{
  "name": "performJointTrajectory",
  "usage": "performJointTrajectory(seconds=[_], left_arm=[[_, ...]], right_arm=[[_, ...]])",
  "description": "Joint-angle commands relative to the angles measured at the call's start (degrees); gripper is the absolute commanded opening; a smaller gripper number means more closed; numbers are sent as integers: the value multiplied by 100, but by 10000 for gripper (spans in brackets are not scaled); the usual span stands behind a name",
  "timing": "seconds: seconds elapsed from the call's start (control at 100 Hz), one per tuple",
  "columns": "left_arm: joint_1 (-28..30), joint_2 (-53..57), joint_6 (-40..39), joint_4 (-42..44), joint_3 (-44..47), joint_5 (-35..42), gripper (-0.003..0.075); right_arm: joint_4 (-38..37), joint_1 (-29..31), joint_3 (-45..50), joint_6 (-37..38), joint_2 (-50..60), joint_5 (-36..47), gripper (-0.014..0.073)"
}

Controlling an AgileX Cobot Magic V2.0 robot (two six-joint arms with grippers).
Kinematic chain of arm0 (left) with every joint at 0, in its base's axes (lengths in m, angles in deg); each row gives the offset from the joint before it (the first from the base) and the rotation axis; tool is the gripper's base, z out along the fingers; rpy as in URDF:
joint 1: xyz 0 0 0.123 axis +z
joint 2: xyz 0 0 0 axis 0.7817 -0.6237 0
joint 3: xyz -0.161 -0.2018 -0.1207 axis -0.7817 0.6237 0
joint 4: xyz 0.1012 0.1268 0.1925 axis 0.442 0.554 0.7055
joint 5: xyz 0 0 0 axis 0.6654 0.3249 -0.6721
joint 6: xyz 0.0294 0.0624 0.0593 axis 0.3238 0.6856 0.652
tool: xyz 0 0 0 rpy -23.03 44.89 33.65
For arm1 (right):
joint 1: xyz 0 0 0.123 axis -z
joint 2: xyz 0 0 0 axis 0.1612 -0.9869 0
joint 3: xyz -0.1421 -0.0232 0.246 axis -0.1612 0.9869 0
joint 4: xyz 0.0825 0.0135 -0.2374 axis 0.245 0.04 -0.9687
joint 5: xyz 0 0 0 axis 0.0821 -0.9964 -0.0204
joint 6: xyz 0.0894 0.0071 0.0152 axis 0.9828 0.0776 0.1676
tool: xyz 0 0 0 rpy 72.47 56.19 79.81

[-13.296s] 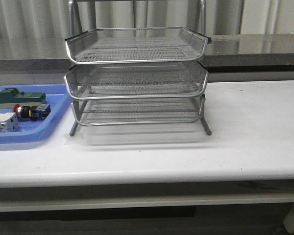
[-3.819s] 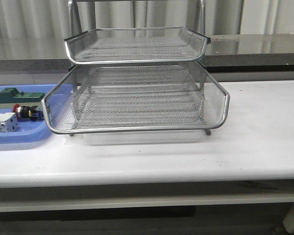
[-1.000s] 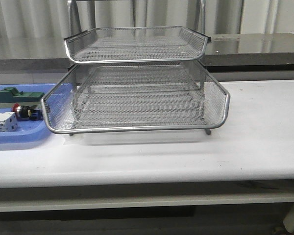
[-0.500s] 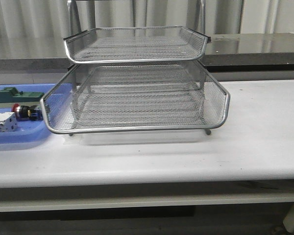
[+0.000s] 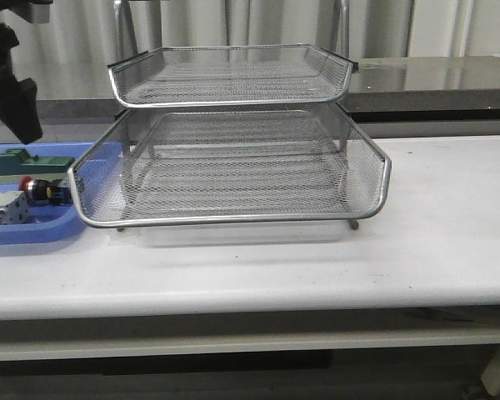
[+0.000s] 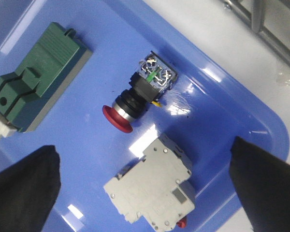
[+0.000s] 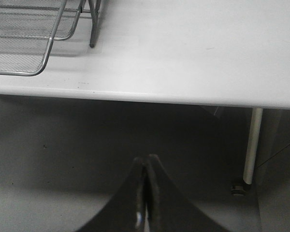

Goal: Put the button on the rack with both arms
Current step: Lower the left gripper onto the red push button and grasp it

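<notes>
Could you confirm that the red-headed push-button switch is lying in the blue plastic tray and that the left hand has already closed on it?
Not quite. The red-headed push-button switch does lie in the blue plastic tray, but the left hand is open and holds nothing: in the left wrist view its fingers are spread wide apart, clear of the switch.

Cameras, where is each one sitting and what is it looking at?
Front view: sits in front of the table, looks forward at the rack and blue tray; the left arm shows at the top left.
Left wrist view: rides above the left hand, looks down on the button in the tray; two open fingers show.
Right wrist view: hangs above the table's edge, beside the rack; the right hand shows, shut.
Front and left wrist views share the button and tray.
</notes>
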Motion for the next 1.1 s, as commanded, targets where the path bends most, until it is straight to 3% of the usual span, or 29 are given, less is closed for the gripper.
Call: performJointTrajectory(seconds=[0.0,0.33,1.09], left_arm=[[-85,59,83,-100,-453,-5,676],[-329,-655,110,163,-1048,-98,676],[-318,-1235,345,605,-1131,280,676]], right_arm=[[-129,46,-134,-16,-47,326,-70],[-129,46,-134,-16,-47,326,-70],[-129,46,-134,-16,-47,323,-70]])
